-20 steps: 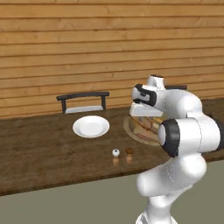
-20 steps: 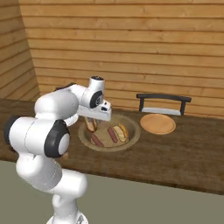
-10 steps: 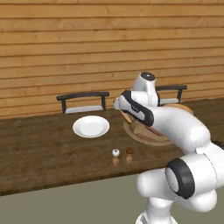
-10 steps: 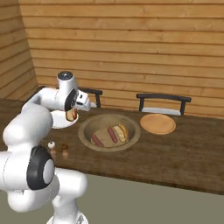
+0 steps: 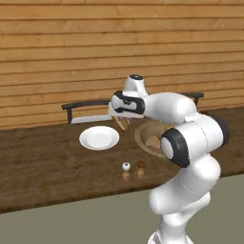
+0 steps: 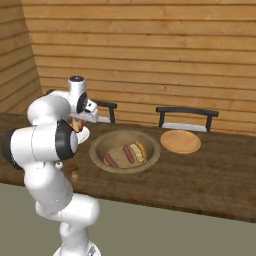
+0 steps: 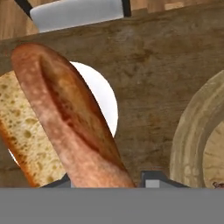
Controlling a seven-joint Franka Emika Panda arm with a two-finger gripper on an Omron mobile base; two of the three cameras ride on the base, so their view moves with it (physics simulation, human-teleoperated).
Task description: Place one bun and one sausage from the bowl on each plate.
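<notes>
From the left base view you see the gripper (image 5: pixel 123 122) clamped on a tan-orange oblong bun (image 5: pixel 122 123), between the glossy white round plate (image 5: pixel 99 138) and the tan wooden bowl (image 5: pixel 144 131). Your hand view shows the bun (image 7: pixel 65 118) above the plate (image 7: pixel 105 103).

A wall of horizontal light-brown wooden planks (image 5: pixel 95 43) runs behind the scene and meets a side wall of the same planks (image 6: pixel 15 65) at a corner. In front stands a long dark-brown wooden surface (image 5: pixel 47 176) with visible grain. Two dark-framed chairs with pale grey seats (image 6: pixel 186 118) stand against its far edge. The plain grey-beige floor (image 6: pixel 175 235) lies below, evenly lit.
</notes>
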